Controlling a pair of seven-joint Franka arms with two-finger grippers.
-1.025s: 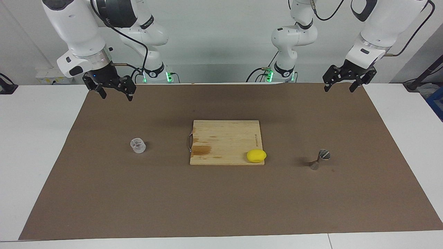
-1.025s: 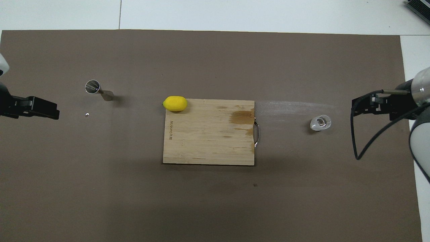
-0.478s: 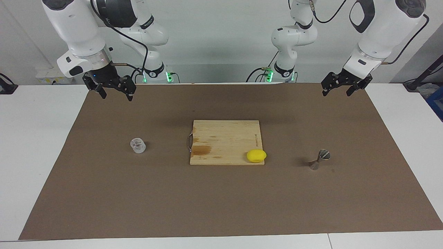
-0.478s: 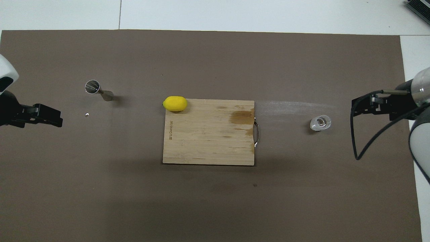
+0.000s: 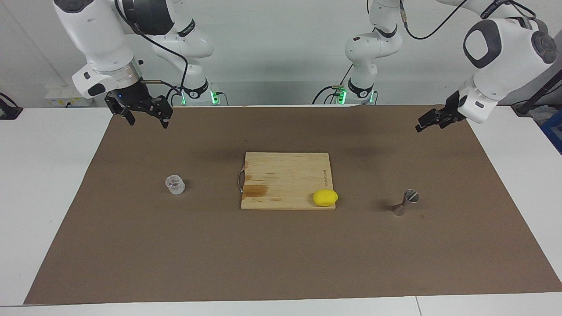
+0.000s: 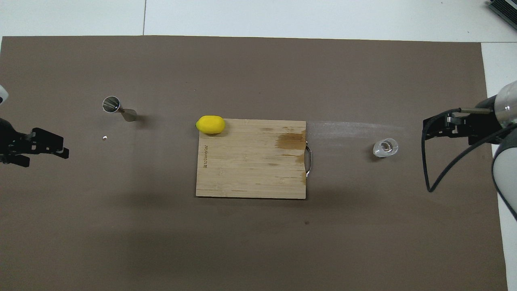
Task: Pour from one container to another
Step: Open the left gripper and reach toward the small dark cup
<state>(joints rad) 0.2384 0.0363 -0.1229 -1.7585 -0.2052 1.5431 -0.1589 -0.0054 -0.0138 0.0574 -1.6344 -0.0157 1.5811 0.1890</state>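
Note:
The small clear cup (image 5: 175, 184) (image 6: 385, 147) stands upright on the brown mat toward the right arm's end of the table. The silvery hourglass jigger (image 5: 406, 202) (image 6: 119, 109) stands on the mat toward the left arm's end. My right gripper (image 5: 147, 120) (image 6: 425, 129) hangs open and empty over the mat's edge close to the robots, well above the cup. My left gripper (image 5: 428, 123) (image 6: 60, 146) is open and empty, pointing mostly down, over the mat at its own end, apart from the jigger.
A wooden cutting board (image 5: 285, 175) (image 6: 250, 169) with a metal handle lies mid-mat. A yellow lemon (image 5: 325, 197) (image 6: 210, 124) rests on the board's corner toward the jigger. A tiny white speck (image 6: 104, 138) lies near the jigger.
The left arm has swung its wrist round; its gripper still points mostly down and sits lower. The right arm, cup and jigger have not moved.

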